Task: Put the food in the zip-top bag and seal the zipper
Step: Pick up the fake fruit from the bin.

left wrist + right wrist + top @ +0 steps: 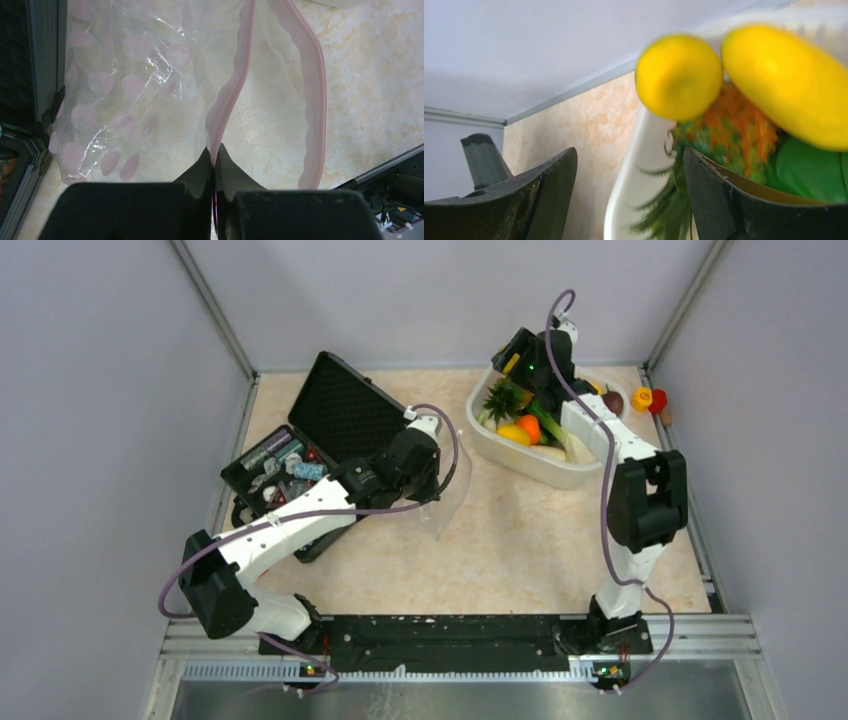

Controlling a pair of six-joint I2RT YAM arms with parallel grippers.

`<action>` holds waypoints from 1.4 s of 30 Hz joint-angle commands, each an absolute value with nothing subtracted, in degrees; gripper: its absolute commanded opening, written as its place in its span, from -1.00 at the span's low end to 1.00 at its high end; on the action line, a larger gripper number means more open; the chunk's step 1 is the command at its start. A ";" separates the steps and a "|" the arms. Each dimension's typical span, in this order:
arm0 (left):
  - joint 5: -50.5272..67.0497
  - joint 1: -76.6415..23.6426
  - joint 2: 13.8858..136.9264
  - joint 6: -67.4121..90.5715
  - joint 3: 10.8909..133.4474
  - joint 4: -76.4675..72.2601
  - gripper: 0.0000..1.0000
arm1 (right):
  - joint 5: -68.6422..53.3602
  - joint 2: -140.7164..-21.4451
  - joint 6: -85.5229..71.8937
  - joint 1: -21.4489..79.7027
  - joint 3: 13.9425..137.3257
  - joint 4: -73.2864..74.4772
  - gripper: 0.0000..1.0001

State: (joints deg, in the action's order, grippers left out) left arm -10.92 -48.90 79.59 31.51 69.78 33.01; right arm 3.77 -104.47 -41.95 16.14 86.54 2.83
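Observation:
The clear zip-top bag with pink dots hangs from my left gripper at mid-table. In the left wrist view my left gripper is shut on one side of the pink zipper; the other zipper side bows away, so the mouth stands open. The food lies in the white tub at the back right: pineapple, yellow mango, orange, dark plum. My right gripper is open over the tub's far-left end, straddling its rim, with the pineapple and yellow fruits beyond.
An open black case with small items stands at the back left, behind my left arm. A yellow and a red toy piece lie outside the tub at the back right. Grey walls enclose the table.

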 commanded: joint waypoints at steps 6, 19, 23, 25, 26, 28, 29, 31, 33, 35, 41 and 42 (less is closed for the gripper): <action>-10.73 -48.71 78.47 30.89 70.64 31.38 -1.00 | 10.37 -117.60 -32.82 14.61 110.37 19.51 0.81; -10.37 -48.69 79.41 30.72 71.56 31.92 -1.00 | 14.60 -123.64 -37.09 14.55 112.20 13.86 0.78; -10.03 -48.69 79.69 30.68 71.93 32.19 -1.00 | 13.78 -123.92 -39.33 14.44 110.04 9.26 0.76; -10.08 -48.69 79.80 30.59 72.00 32.48 -1.00 | 13.68 -123.73 -39.77 14.43 108.77 7.11 0.70; -10.14 -48.69 79.74 30.59 71.88 32.64 -1.00 | 13.08 -123.51 -39.94 14.26 107.69 5.46 0.59; -10.32 -48.69 79.60 30.59 71.71 32.76 -1.00 | 11.91 -122.90 -40.83 13.83 105.66 3.14 0.39; -10.41 -48.70 79.62 30.65 71.57 32.78 -1.00 | 11.59 -122.69 -41.07 13.73 105.00 2.74 0.33; -10.43 -48.69 79.58 30.76 71.46 32.78 -1.00 | 11.26 -121.97 -40.85 13.50 103.52 2.47 0.24; -10.37 -48.70 79.58 30.74 71.45 32.78 -1.00 | 11.51 -120.49 -40.80 13.31 101.32 2.40 0.16; -10.24 -48.69 79.62 30.76 71.43 32.78 -1.00 | 11.31 -117.84 -40.66 13.11 96.84 0.58 0.05; -10.24 -48.69 79.55 30.85 71.38 32.93 -1.00 | 5.40 -106.14 -36.25 12.89 84.99 -5.49 -0.03; -10.28 -48.70 79.40 30.76 71.30 32.91 -1.00 | 5.83 -103.75 -35.55 12.91 82.81 -5.16 -0.03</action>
